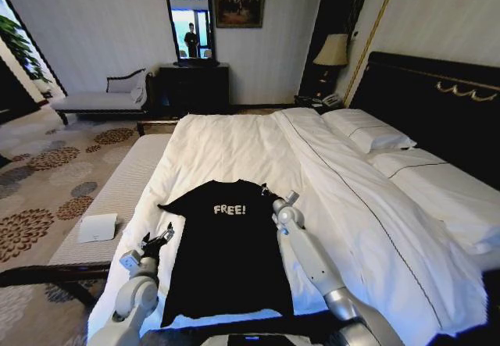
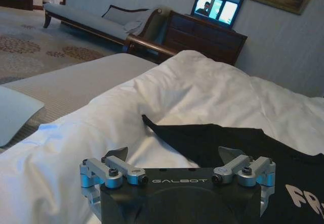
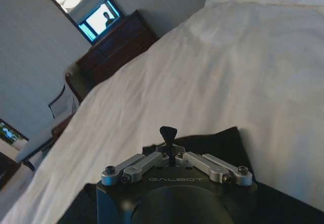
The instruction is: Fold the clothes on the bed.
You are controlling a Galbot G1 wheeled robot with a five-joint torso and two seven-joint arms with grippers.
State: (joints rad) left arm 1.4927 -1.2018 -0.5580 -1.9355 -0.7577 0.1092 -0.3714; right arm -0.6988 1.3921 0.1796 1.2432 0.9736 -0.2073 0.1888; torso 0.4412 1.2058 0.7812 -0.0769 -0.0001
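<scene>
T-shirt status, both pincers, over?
Left pincer open beside T-shirt left edge. Right pincer shut at right sleeve. T-shirt spread on bed, right sleeve being folded inward. Nothing obstructing.

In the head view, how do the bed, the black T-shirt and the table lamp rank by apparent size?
1. The bed, largest.
2. The black T-shirt.
3. The table lamp, smallest, though it stands farther away.

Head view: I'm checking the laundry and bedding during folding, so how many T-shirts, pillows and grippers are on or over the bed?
Black T-shirt: 1
White pillows: 2
Grippers, left gripper and right gripper: 2
Total: 5
</scene>
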